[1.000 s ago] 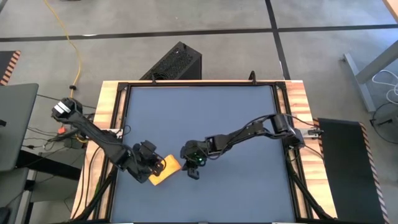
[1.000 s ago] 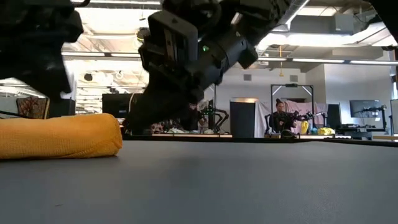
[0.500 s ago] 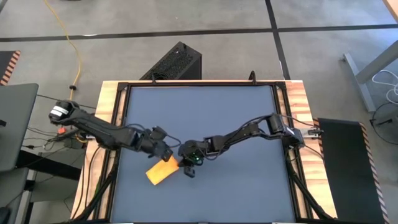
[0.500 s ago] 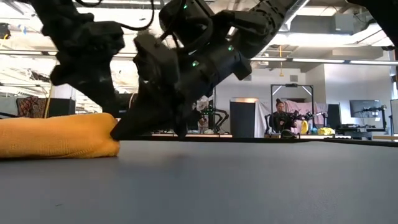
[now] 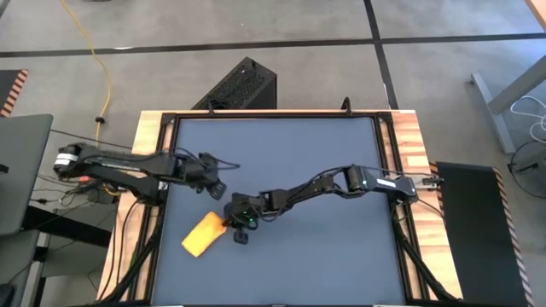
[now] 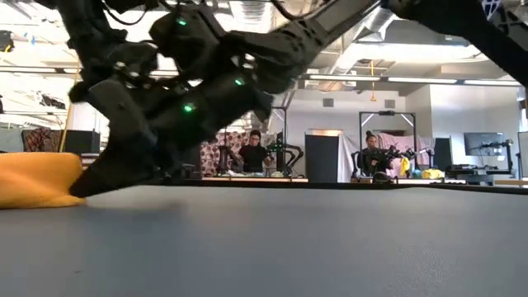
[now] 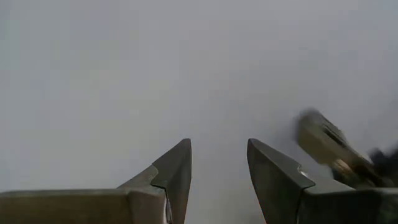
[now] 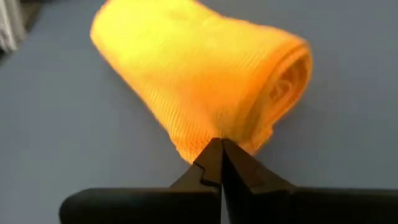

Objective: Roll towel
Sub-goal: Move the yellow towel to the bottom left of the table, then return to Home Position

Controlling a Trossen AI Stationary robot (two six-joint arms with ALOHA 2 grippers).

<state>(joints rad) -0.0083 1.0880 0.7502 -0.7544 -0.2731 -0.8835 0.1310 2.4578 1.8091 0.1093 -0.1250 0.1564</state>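
Note:
The yellow-orange towel point(image 5: 203, 234) lies rolled up on the dark blue tabletop near its left front; it also shows in the low view point(image 6: 37, 181) and the right wrist view point(image 8: 199, 81). My right gripper point(image 5: 230, 223) is shut, with its tips at the roll's right end point(image 8: 219, 148). My left gripper point(image 5: 217, 177) is open and empty point(image 7: 217, 158), above bare tabletop on the far side of the towel. My right gripper touches the roll with its shut fingertips point(image 8: 214, 155), on the roll's outer layer close to its spiral end point(image 8: 208, 134). The fingers come slanting down from the table's right side. The roll lies flat on the table. Whether a layer is caught between the tips, I cannot tell.
The wooden table frame point(image 5: 145, 213) runs close by on the towel's left. Bare tabletop point(image 5: 324, 256) stretches to the right and far side. In the low view, people and equipment point(image 6: 371, 157) show in the room behind the table.
My left gripper has left the towel and gone toward the far edge. My right gripper has gone toward the table's left edge, its tips against the roll. The rolled towel has slid along the table toward the left edge, still rolled.

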